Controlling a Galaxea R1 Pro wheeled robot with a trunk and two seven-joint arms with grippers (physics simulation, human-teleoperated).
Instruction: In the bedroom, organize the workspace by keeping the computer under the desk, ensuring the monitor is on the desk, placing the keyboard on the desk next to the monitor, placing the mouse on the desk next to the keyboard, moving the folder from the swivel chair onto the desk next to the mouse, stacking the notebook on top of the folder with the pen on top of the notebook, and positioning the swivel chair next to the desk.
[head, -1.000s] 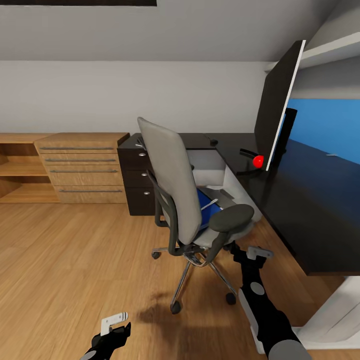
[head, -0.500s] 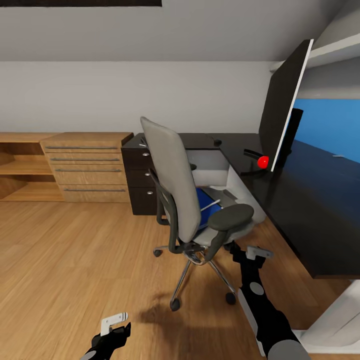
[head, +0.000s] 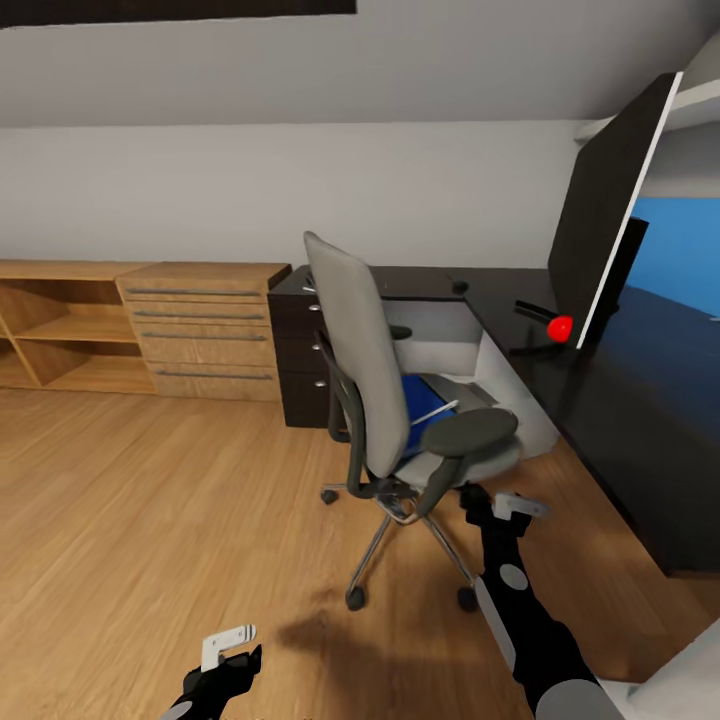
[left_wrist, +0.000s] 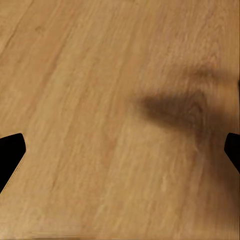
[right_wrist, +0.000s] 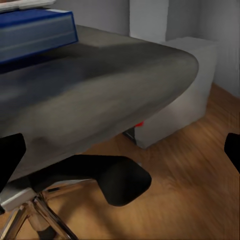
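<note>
**Head view: chair and its blue folder come within reach as I close on the desk**

Head view puts the swivel chair (head: 400, 400) just off the dark desk (head: 620, 400), its grey back toward me and the blue folder (head: 418, 408) lying on the seat, a thin white object, perhaps the pen, resting across it. The monitor (head: 610, 230) stands on the desk edge-on to me. My right tool (head: 497, 505) hovers low beside the chair's armrest (head: 468, 432), jaws spread with nothing between them; the right wrist view looks across the seat with the folder (right_wrist: 35, 30) on it. My left tool (head: 228, 648) hangs over bare wooden floor (left_wrist: 100, 100), also spread and empty. To lift the folder cleanly, I judge I should raise the right arm above the armrest and come in over the seat from the open front, since the armrest blocks a straight reach and a nudge could roll the chair.
</note>
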